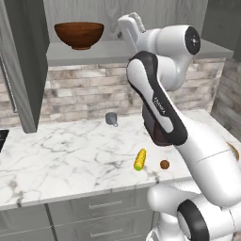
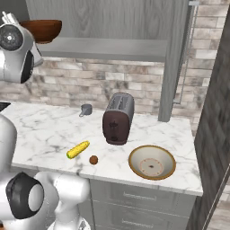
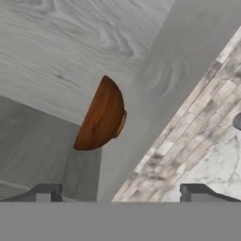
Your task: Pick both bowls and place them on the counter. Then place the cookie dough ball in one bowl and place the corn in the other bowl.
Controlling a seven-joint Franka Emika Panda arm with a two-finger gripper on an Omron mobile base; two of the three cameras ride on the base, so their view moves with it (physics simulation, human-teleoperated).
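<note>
The claw (image 3: 120,193) is spread wide and holds nothing, aimed at the dark bowl (image 1: 79,35) up on the shelf (image 1: 141,51), because that bowl must come down to the surface (image 1: 70,155).

A small grey mug (image 2: 86,109) stands near a dark toaster (image 2: 118,119).

Robot arm (image 1: 160,101): glossy white rounded shells, thick tubular links. Dark charcoal bands edge the joints and run along one link beside small pale lettering. Round dark joint cap (image 1: 192,39) with a small centre dot. Bulbous white base (image 2: 58,197). Two small dark grey finger tips (image 3: 44,192), blocky in shape.
</note>
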